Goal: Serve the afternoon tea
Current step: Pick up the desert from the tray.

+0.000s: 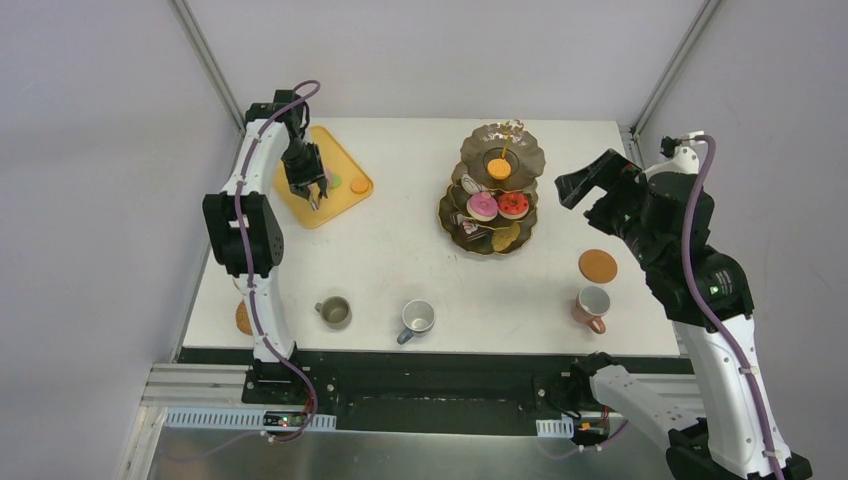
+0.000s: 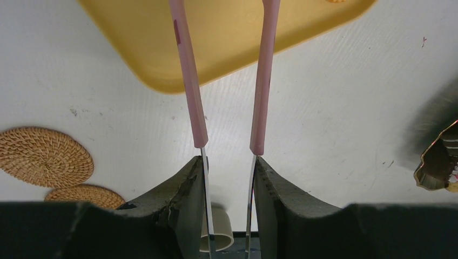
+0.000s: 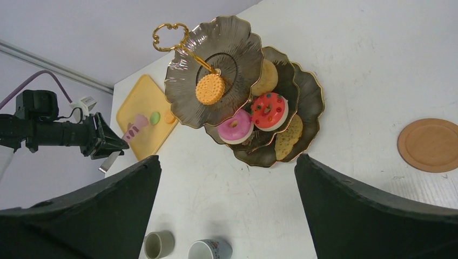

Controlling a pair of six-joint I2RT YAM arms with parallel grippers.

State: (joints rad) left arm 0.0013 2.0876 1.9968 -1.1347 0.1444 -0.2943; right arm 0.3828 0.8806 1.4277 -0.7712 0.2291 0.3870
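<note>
Snugly pinched between the fingers of the left gripper point(image 2: 227, 162): the two metal shanks of the pink-handled tongs point(image 2: 197, 108), jaws closed partway onto them, pink arms running off toward twelve o'clock of the left wrist view, tips out of frame. Just past the arms, at twelve o'clock, a corner of the yellow-orange tray point(image 2: 232, 32). At eight o'clock, two woven coasters point(image 2: 43, 156) close together on the white table point(image 2: 335, 108). From above, held over that tray at ten o'clock of the table, with a green macaron point(image 1: 333, 181) and an orange macaron point(image 1: 359, 185) lying on the tray just to the three o'clock side.

Spread wide around nothing: the jaws of the right gripper point(image 3: 227, 161), raised off the table at three o'clock of the three-tier stand point(image 1: 447, 210), apart from it and facing it. On the stand, at one o'clock of the table's middle: a top-tier orange macaron point(image 1: 499, 169); a pink doughnut point(image 1: 482, 206) and a red doughnut point(image 1: 513, 205) side by side on the middle tier; a tan small cake point(image 1: 505, 237) at the six o'clock rim of the bottom tier. At five o'clock of the stand, a bare brown coaster point(image 1: 598, 265), and just at six o'clock of that, the pink mug point(image 1: 592, 305), beside the coaster and not on it. Along the six o'clock edge, the grey-blue mug point(image 1: 416, 318) near the middle and the olive mug point(image 1: 334, 311) at its nine o'clock, both upright, well apart from the stand.
</note>
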